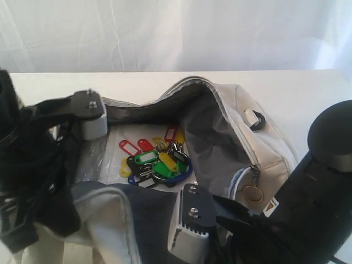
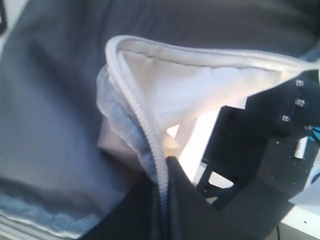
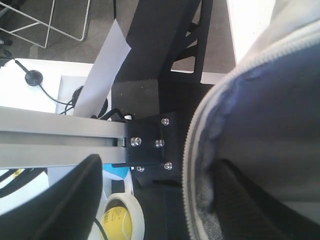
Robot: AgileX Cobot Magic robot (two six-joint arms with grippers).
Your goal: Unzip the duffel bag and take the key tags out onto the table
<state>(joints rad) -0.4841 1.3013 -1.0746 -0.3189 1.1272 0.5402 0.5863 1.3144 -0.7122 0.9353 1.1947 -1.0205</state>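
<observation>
Key tags (image 1: 157,159) lie in the duffel bag (image 1: 264,148), left gripper (image 2: 163,187) clamping its rim, right gripper (image 3: 157,170) apart.

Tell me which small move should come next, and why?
Probably close the open right gripper on the bag's rim, which lies between its fingers: the duffel bag is unzipped, the tags lie exposed inside, and the left gripper pinches its rim.

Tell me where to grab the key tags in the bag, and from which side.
Grip the key tags at the clump where their rings seem to meet, at the bunch's right end; the tags fan out flat from there. Come straight down through the open top of the bag, since its walls stand around the bunch.
</observation>
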